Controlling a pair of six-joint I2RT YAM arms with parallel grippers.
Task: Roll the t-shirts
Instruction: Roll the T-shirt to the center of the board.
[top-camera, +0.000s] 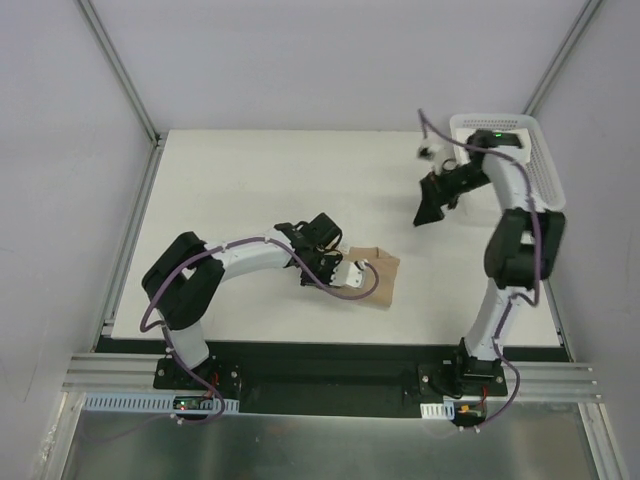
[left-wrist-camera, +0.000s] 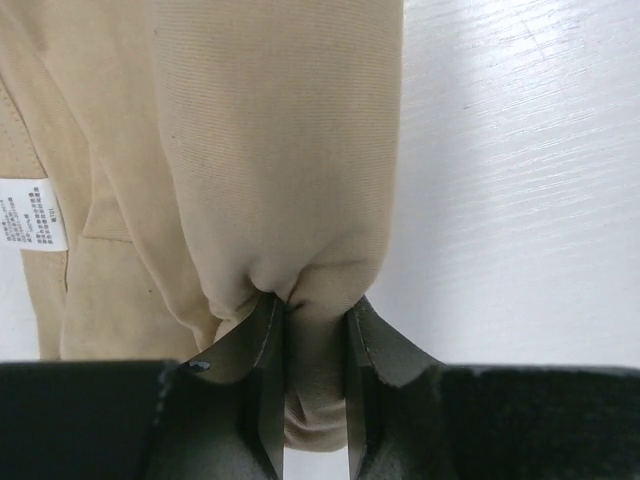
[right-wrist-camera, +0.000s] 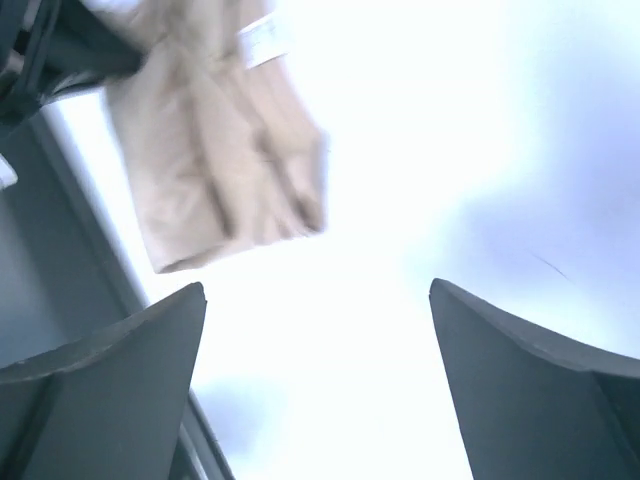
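Apparently the tan tee (top-camera: 378, 272) is folded but not yet rolled up, well to the near left of the basket (top-camera: 548, 170). A fold of it is pinched in the nearly closed left gripper (left-wrist-camera: 312, 320). The right gripper (top-camera: 432, 205) is held wide open and empty, just left of the basket. Whether there is another shirt, and so more rolling left after this one, cannot be told.

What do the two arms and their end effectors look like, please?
The left arm and right arm each have white tubular links between bulky black joints, with a purple cable running along them. The left end effector and right end effector each have two dark, tapered fingers.
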